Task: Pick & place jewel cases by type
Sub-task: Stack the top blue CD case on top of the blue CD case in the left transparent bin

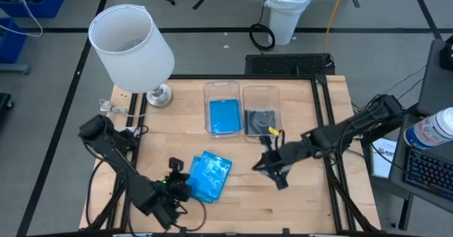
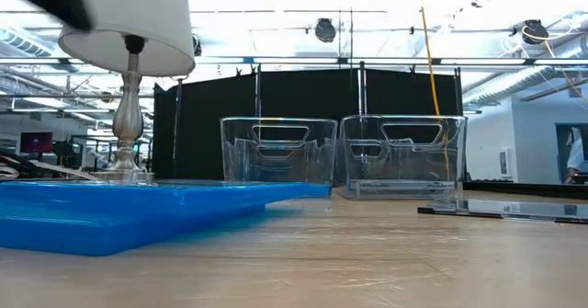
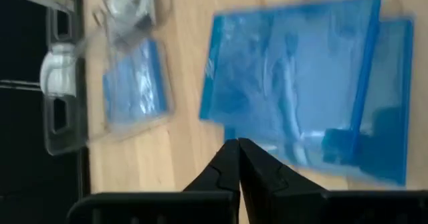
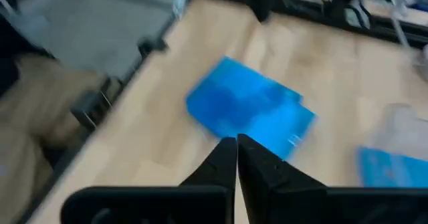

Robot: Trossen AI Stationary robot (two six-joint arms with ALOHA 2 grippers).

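Presently on the wooden worktop (image 1: 304,201): two clear plastic bins side by side toward twelve o'clock. The left bin (image 1: 222,88) holds one blue jewel case (image 1: 225,116) lying flat; the right bin (image 1: 261,93) holds one dark grey jewel case (image 1: 260,120).

Loose blue jewel cases (image 1: 209,175): lying flat on the worktop toward seven o'clock of centre, well apart from the bins. The left wrist view shows two overlapping cases, the upper one skewed on the lower; whether more lie beneath cannot be told.

Left end effector (image 1: 175,178): at the nine o'clock edge of the loose blue cases, fingers pressed together, gripping nothing.

Right end effector (image 1: 263,165): above the worktop at about four o'clock of centre, just below the right bin, pointing toward the blue cases; fingers together, nothing between them.

Also present: a table lamp with a white shade (image 1: 132,39) and a silver base (image 1: 158,94) at the worktop's eleven o'clock corner; a thin dark flat case (image 2: 505,210) lying at three o'clock in the low view.
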